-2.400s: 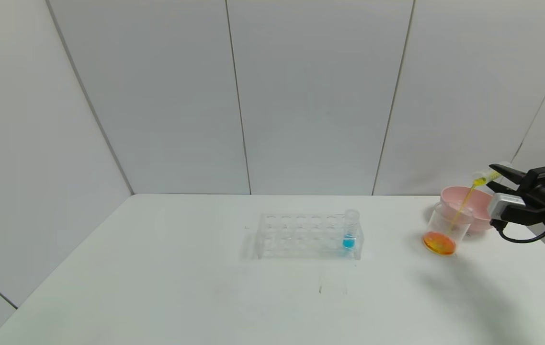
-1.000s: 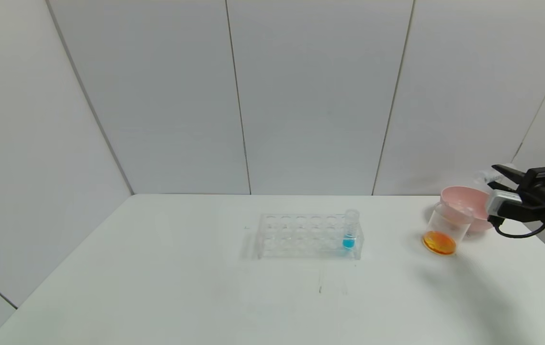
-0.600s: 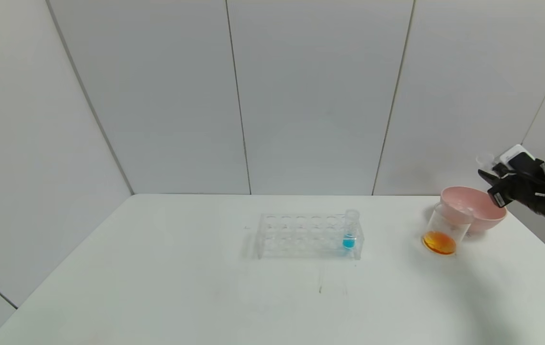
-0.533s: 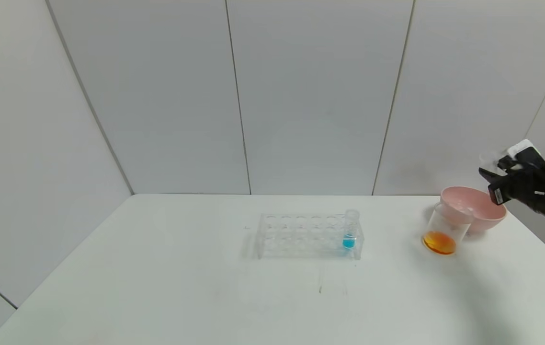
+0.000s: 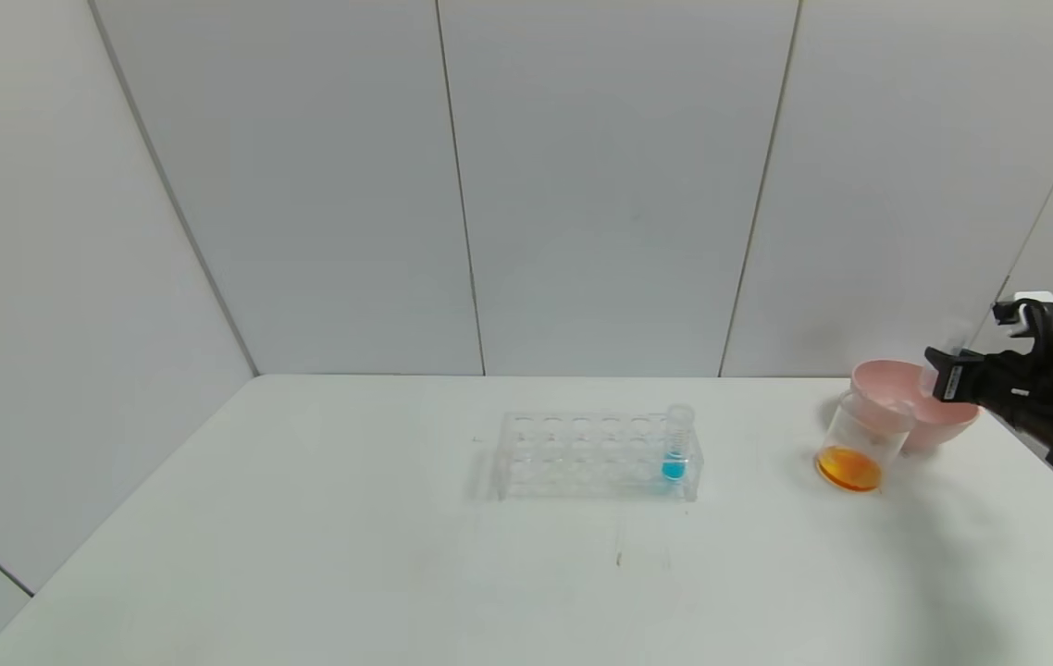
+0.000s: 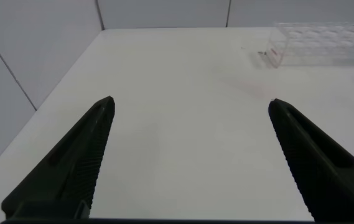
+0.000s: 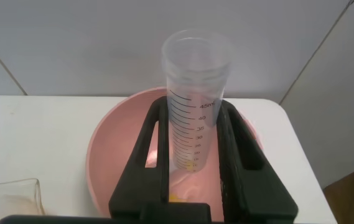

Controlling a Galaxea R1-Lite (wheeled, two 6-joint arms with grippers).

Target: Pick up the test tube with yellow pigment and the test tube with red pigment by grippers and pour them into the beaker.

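The left gripper [image 6: 189, 155] hangs with fingers spread over the table's [image 5: 304, 555] left side. The beaker [image 5: 860, 442] holds orange liquid beside the pink bowl [image 5: 897, 384]. Over that bowl, the right gripper [image 7: 192, 146] clamps the upright test tube with yellow pigment [image 7: 195, 106].

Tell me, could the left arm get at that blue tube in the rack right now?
Probably yes: the left gripper hangs open over bare table, and nothing stands between it and the rack holding the blue tube.

A lab bench: a white table [image 5: 304, 555] with a clear test-tube rack [image 5: 596, 455], a beaker [image 5: 862, 442], and grey panel walls [image 5: 582, 185].
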